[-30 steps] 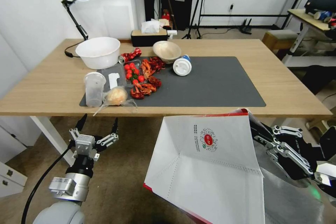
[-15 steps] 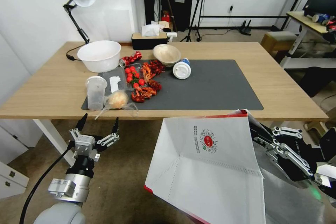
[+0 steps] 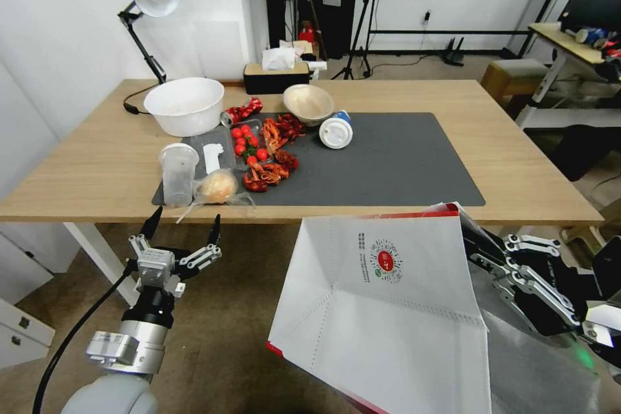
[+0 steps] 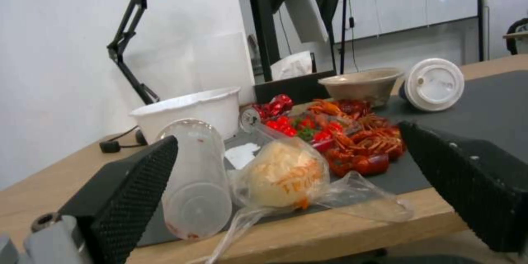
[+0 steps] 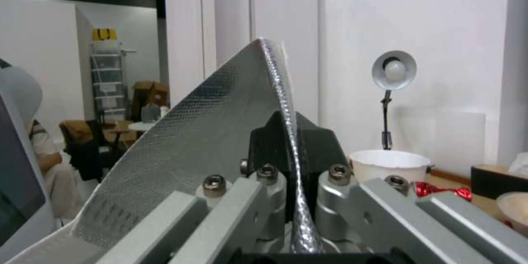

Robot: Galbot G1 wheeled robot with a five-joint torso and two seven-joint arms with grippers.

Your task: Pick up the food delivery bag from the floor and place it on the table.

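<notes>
Little has moved since a second ago: whole head view slid down a touch, so camera shift, not objects. Bag and both arms sit where they were.

Food delivery bag (image 3: 381, 310) is off the floor (image 3: 226, 336), held in the air near-right, in front of the desk's near edge, its gripped rim above desk top level. White panel with round red logo faces the head camera, red edge along the top, silver foil lining visible on its right side.

Right gripper (image 3: 475, 247) is at the bag's right top rim. Right wrist view: jaws together, clamped on the foil-lined rim (image 5: 286, 103), which runs edge-on straight between the two black pads (image 5: 264, 140). Rim stands upright out of the jaws.

Left gripper (image 3: 181, 228) hovers near-left, just in front of the desk's near edge, well apart from the bag. Jaws apart, nothing between them; left wrist view looks through the gap at the desk clutter.

Desk (image 3: 84, 162) is light wood with a dark grey mat (image 3: 388, 162). On the mat's left part: clear plastic cup (image 3: 178, 174), bagged bun (image 3: 217, 186) just right of it, cherry tomatoes (image 3: 249, 142), crayfish (image 3: 275, 149), crushed red can (image 3: 239, 110), brown bowl (image 3: 308, 103), paper cup (image 3: 336, 130) lying on its side. White bowl (image 3: 184, 105) far-left, desk lamp (image 3: 150, 6) behind it, tissue box (image 3: 278, 74) at the far edge. Right half of the mat bare.
</notes>
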